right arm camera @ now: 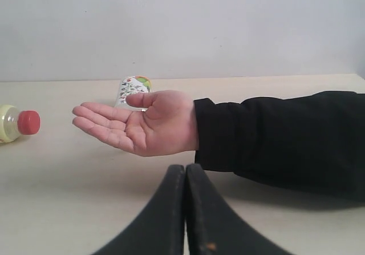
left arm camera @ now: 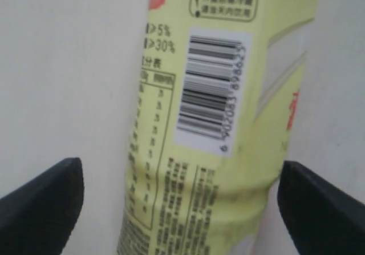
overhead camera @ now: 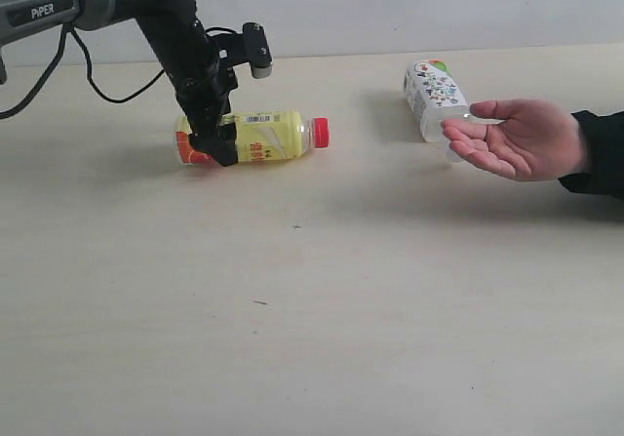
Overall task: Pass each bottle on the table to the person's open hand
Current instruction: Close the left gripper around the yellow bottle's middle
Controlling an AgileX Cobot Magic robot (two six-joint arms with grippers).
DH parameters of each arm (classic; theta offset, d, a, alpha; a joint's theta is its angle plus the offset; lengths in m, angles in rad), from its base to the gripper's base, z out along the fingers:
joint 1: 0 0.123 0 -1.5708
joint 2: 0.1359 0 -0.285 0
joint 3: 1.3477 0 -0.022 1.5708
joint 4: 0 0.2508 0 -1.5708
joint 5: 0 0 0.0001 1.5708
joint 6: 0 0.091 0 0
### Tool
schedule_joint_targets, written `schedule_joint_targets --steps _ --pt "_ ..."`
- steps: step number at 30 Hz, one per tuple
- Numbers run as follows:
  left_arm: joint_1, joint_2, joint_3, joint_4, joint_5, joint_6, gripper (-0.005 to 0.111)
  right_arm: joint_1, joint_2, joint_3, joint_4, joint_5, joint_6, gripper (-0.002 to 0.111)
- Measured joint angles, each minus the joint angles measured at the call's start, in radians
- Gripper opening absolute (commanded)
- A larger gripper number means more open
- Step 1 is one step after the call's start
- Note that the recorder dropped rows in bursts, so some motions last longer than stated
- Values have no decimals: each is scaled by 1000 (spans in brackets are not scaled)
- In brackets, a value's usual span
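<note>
Left claw (overhead camera: pixel 216 148) wide; yellow red-capped plastic bottle (overhead camera: pixel 268 136) lies between fingers (left arm camera: pixel 40 203). Likely light, slick, squashable: grip label midsection.

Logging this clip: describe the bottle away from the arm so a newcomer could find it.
On the pale table, find the person's open hand at the right of the exterior view. Just beyond it is the whitish bottle, with a multicoloured label, unlike the yellow bottle with a red cap.
</note>
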Motion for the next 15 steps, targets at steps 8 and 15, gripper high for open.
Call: schedule_joint_targets --steps 8,15 --pt "0 17 0 9 -16 -14 53 0 0 0 0 0 0 0" --pt "0 17 0 32 -25 -52 1 0 0 0 0 0 0 0"
